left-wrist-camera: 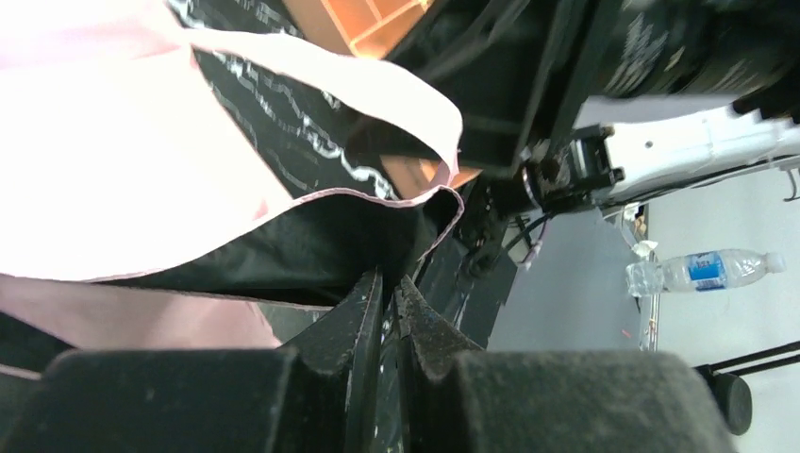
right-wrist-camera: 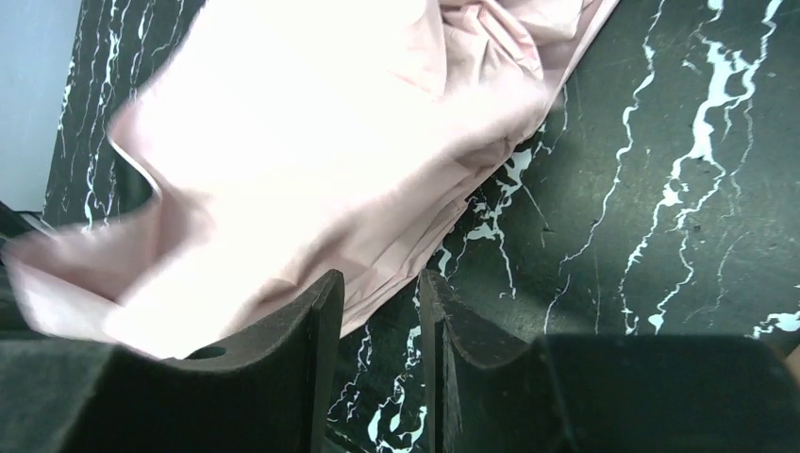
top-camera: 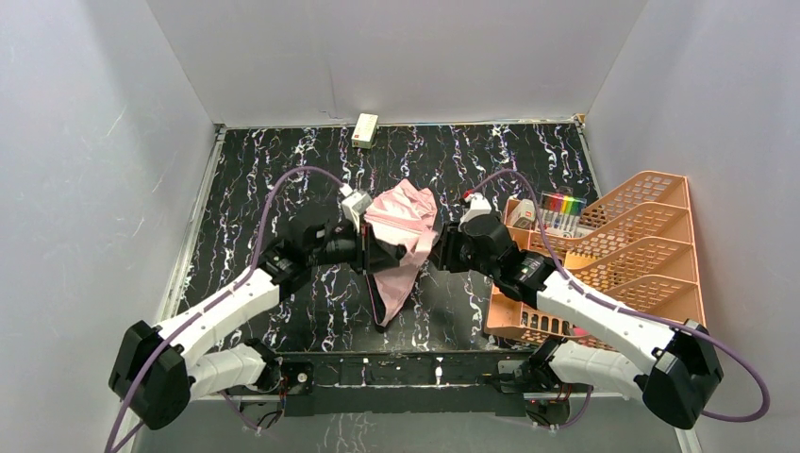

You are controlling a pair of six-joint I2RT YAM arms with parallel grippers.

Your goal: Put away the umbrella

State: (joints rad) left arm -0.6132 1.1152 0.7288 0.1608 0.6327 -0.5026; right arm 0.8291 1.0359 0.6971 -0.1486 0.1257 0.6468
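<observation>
The left fingers [left-wrist-camera: 363, 311], nearly shut, seem to pinch the black edge of the umbrella [top-camera: 401, 222] to hold it up from the surface [top-camera: 264, 189], while the right fingers [right-wrist-camera: 316, 326], half open and empty, stand just beside its pink cloth, ready, I think, to take it.

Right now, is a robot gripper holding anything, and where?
The left gripper seems to pinch the pale pink and black folding umbrella by its fabric edge; the right gripper is open, empty.
</observation>
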